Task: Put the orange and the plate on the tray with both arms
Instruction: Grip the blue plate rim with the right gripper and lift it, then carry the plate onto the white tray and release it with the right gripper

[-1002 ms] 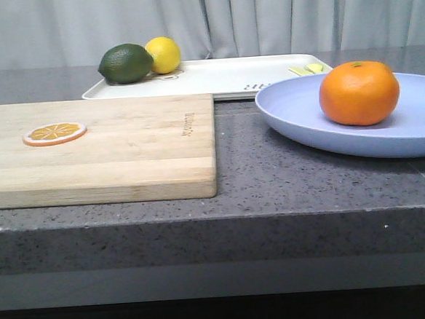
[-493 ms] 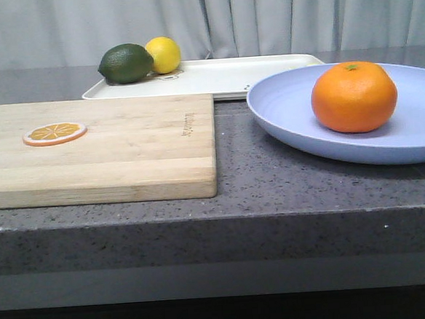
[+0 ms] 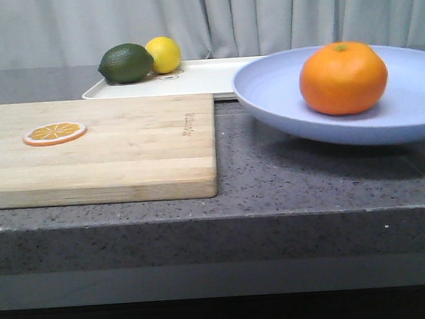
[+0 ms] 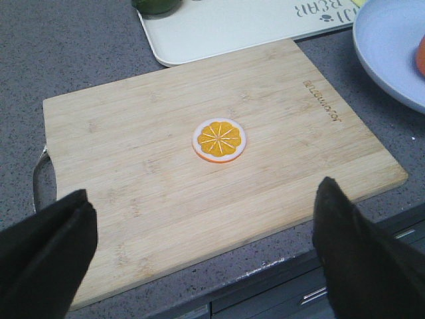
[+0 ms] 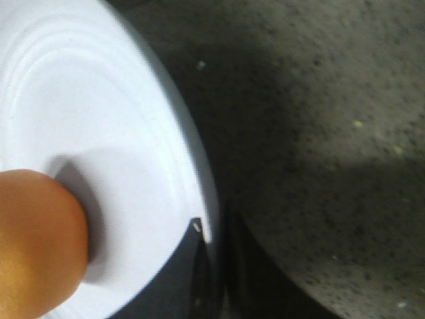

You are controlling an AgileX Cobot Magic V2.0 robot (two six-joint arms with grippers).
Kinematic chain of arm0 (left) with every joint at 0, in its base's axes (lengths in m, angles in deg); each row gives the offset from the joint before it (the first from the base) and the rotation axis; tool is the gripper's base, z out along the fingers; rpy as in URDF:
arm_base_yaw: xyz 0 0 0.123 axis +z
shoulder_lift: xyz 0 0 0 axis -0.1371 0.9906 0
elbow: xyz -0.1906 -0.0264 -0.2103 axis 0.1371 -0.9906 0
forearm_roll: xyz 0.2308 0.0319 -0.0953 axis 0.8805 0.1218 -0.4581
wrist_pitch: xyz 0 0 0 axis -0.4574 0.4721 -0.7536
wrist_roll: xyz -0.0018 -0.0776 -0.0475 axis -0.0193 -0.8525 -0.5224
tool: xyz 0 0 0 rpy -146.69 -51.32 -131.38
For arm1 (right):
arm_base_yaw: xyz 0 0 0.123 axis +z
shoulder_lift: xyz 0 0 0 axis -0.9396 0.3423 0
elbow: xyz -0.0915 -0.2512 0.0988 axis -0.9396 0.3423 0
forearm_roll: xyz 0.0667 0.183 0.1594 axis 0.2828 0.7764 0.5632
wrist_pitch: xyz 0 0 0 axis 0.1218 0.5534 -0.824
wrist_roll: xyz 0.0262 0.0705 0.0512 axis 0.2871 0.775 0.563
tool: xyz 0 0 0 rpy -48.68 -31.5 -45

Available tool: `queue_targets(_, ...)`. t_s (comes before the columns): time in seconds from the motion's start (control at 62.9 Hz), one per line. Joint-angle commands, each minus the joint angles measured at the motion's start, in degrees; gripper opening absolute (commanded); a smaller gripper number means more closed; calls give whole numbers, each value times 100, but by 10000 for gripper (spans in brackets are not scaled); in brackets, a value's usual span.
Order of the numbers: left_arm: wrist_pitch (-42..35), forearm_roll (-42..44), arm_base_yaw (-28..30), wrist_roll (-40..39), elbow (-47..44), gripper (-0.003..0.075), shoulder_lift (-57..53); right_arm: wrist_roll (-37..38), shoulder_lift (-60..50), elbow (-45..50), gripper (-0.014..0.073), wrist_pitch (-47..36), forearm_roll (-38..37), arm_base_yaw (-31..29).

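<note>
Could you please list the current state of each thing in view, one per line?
plate: lifted off the counter, carrying the orange
orange: whole, resting on the plate
tray: flat on the counter, lime and lemon at its corner
left gripper: open, above the cutting board
right gripper: shut on the plate rim

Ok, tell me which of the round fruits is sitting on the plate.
The whole orange. It rests in the lavender plate; the lime and lemon sit together on the white tray.

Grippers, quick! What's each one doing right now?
Left gripper: open, holding nothing, above the cutting board.
Right gripper: shut on the plate rim.
</note>
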Motion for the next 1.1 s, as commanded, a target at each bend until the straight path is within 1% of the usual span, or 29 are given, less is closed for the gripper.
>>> queue_targets(0.0,-458,-22,15,-55,146,640,5,297,-83,-593,-67,180,395,133)
queue_targets(0.238,-458,-22,15,-55,146,640,5,1020,676,-2012,-67,211,378,714)
queue_targets(0.477,-458,-22,15,-55,146,640,5,1636,1899,-3805,-67,212,371,1238)
queue_targets(0.54,-458,-22,15,-55,146,640,5,1798,2321,-4404,-67,219,371,1339)
queue_targets(0.747,-458,-22,15,-55,146,640,5,2216,3380,-5875,-67,271,365,1557)
queue_targets(0.922,-458,-22,15,-55,146,640,5,2400,3996,-6627,-67,337,365,1655)
queue_targets(1.081,-458,-22,15,-55,146,640,5,2400,4239,-6724,-67,398,351,1663)
